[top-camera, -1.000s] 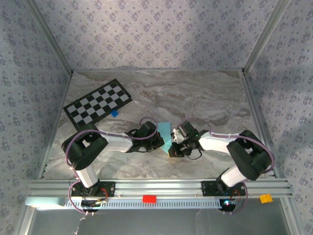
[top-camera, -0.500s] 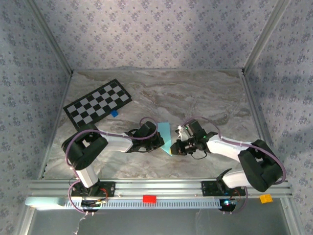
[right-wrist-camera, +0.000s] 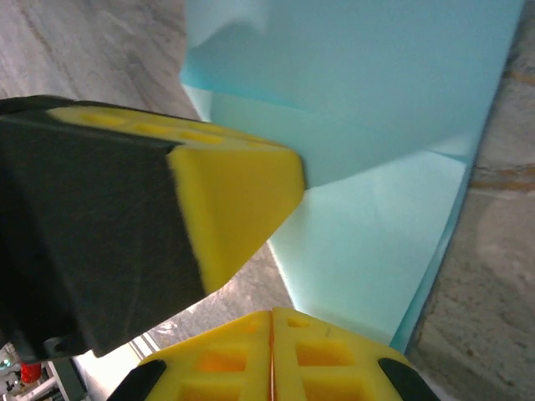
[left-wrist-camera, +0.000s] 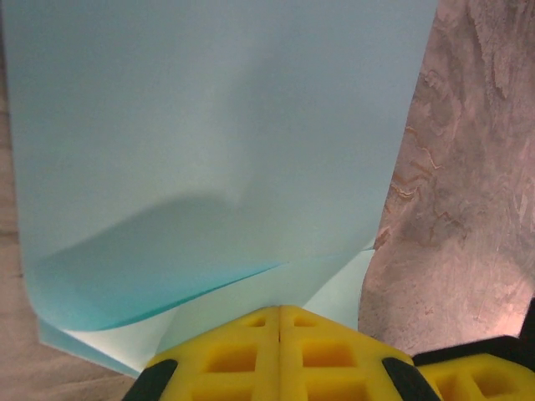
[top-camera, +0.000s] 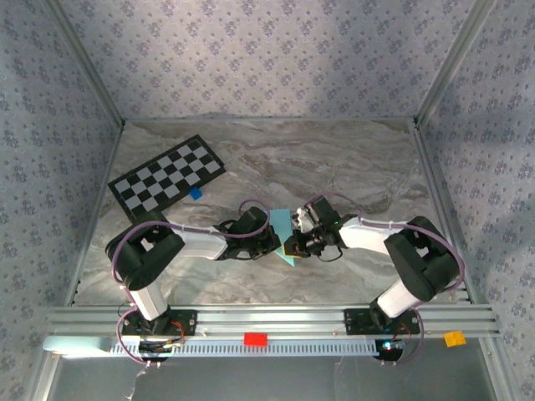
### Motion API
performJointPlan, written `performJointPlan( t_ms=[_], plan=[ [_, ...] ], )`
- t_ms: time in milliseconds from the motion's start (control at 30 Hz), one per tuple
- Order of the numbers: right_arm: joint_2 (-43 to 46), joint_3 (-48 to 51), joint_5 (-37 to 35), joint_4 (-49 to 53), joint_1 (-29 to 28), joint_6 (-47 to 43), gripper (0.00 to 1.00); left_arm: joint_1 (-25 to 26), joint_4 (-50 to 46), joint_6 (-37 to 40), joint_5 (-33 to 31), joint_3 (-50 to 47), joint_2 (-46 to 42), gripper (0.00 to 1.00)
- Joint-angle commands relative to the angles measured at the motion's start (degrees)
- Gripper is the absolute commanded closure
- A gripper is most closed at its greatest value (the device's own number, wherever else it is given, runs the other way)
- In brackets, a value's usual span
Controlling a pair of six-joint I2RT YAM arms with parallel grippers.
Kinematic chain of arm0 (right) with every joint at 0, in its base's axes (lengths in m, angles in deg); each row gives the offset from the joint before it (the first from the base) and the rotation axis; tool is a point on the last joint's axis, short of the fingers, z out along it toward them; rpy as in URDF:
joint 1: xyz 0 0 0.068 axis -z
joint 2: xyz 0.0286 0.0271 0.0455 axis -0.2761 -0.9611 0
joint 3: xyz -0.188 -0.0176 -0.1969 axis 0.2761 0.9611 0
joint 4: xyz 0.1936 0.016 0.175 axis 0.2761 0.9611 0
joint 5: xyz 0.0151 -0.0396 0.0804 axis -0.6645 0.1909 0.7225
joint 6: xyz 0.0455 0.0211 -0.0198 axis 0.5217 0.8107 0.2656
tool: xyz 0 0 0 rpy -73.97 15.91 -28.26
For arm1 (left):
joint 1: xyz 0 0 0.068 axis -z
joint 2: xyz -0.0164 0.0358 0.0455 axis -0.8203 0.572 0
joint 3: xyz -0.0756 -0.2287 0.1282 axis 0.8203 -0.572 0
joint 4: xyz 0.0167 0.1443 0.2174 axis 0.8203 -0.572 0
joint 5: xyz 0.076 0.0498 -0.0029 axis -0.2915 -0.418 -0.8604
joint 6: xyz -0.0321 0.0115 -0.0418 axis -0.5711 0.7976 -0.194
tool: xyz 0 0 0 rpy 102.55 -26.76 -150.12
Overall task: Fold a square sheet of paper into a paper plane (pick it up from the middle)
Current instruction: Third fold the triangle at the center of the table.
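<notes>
**Top external view:** high behind the arm bases, looking down and forward over the whole grey-veined marble-patterned table (top-camera: 351, 167).

**Wrist views:** close range. The left looks toward 3 o'clock and the right toward 9 o'clock.

**Shared by all three views:** the folded light sky-blue paper sheet (top-camera: 282, 227), just 6 o'clock of table centre.

A thin, plain light sky-blue paper (top-camera: 281, 224) lies on the marbled surface (top-camera: 351, 159), towards the near middle. It is folded over on itself. From above it looks like a narrow strip with its long side running away from the arm bases. Close up, its upper layer bows loosely off the lower one, with a shadowed gap at the fold. The closed left hand (left-wrist-camera: 280, 313) presses down on the layers.
</notes>
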Motion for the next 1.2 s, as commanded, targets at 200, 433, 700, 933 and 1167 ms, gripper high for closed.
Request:
performJointPlan(
  t_ms=[200, 433, 700, 933, 1167],
  plan=[
    [-2.89, 1.01, -3.17, 2.13, 0.66, 1.48, 0.94, 0.24, -4.50, 2.21, -1.89, 1.27, 0.78, 1.00],
    [-3.82, 1.85, -3.66, 2.42, 0.73, 1.54, 0.96, 0.26, -9.00, 6.86, -2.44, 5.57, -2.12, 0.96],
    [-3.61, 2.03, -4.58, 2.19, 0.84, 2.41, 0.98, 1.44, -13.87, 6.93, -3.27, 6.39, -4.97, 0.96],
    [-3.44, 2.23, -4.94, 2.26, 0.92, 2.73, 0.98, 3.02, -11.03, 4.59, -2.34, 5.51, -2.50, 0.99],
    [-3.69, 2.47, -5.03, 2.16, 1.12, 2.59, 0.99, 3.05, -11.34, 3.20, -4.78, 4.97, 0.58, 1.00]
  ],
)
